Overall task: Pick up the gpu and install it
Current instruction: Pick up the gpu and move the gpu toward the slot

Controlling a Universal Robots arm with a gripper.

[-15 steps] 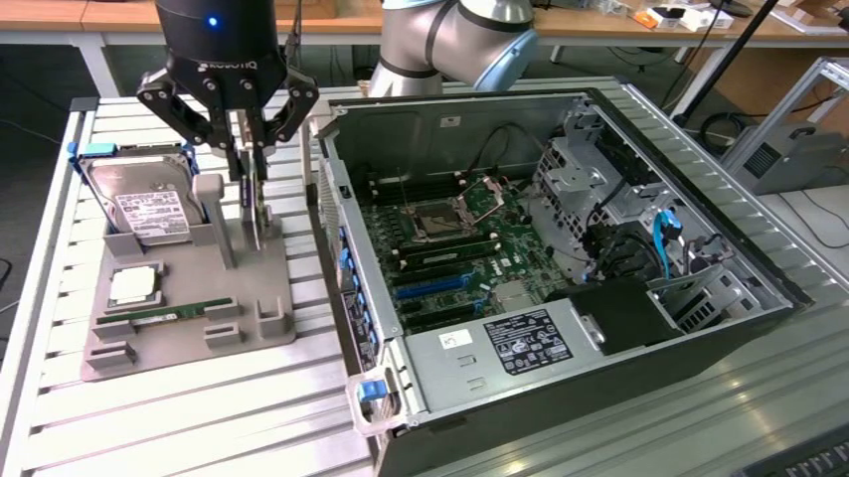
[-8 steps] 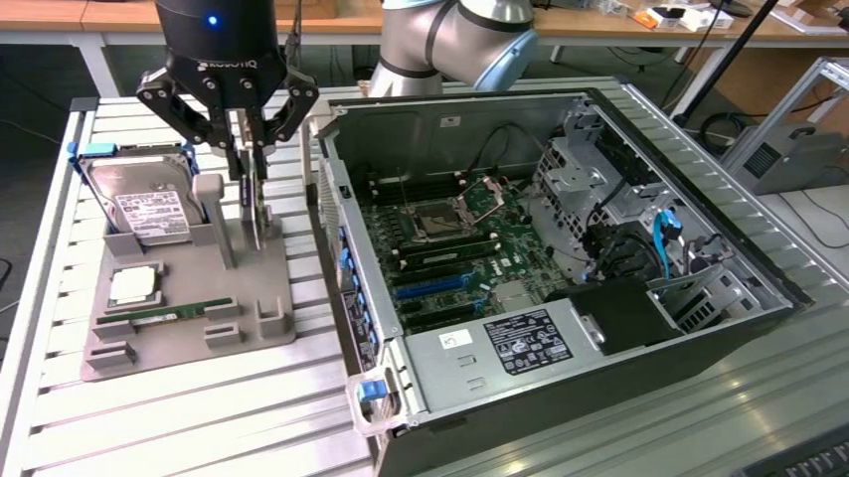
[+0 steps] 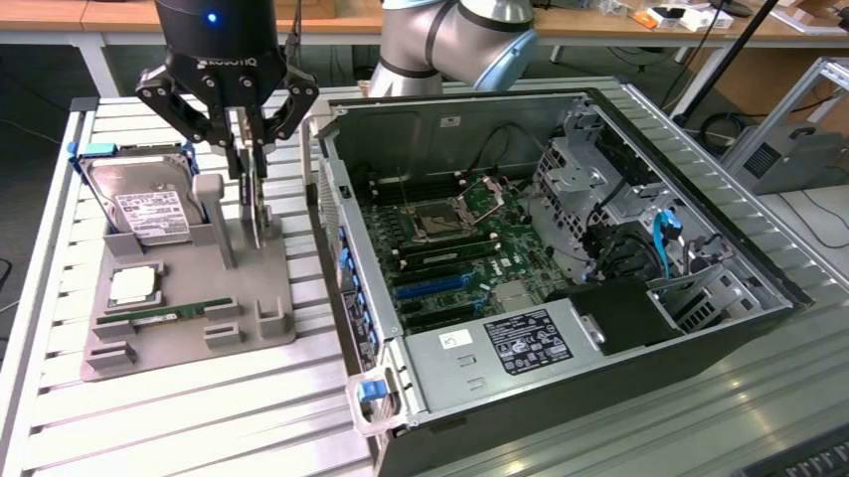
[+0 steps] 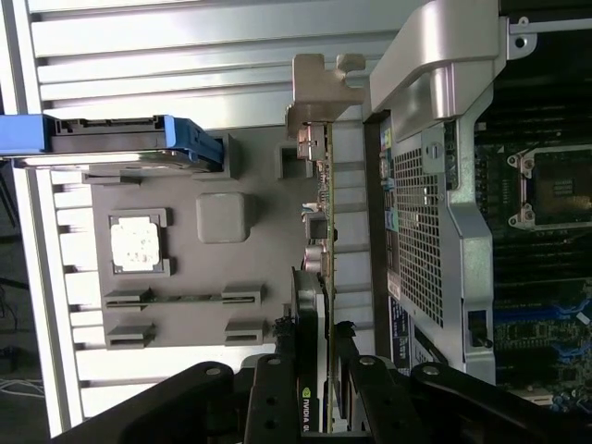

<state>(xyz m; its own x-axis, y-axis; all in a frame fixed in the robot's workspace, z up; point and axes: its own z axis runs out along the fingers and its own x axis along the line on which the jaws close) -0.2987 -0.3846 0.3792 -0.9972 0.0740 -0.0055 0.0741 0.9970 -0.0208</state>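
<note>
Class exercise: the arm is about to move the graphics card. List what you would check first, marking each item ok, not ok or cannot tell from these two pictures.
1. Gripper closed on the graphics card, one finger on each face: ok.
2. Card standing upright in the grip, not tilted: ok.
3. Card lifted free of the grey holder: cannot tell.
4. Computer case lying with its side open: ok.
5. Blue slots on the board free of any other card: ok.
6. Hard drive in the holder apart from the fingers: ok.
</note>
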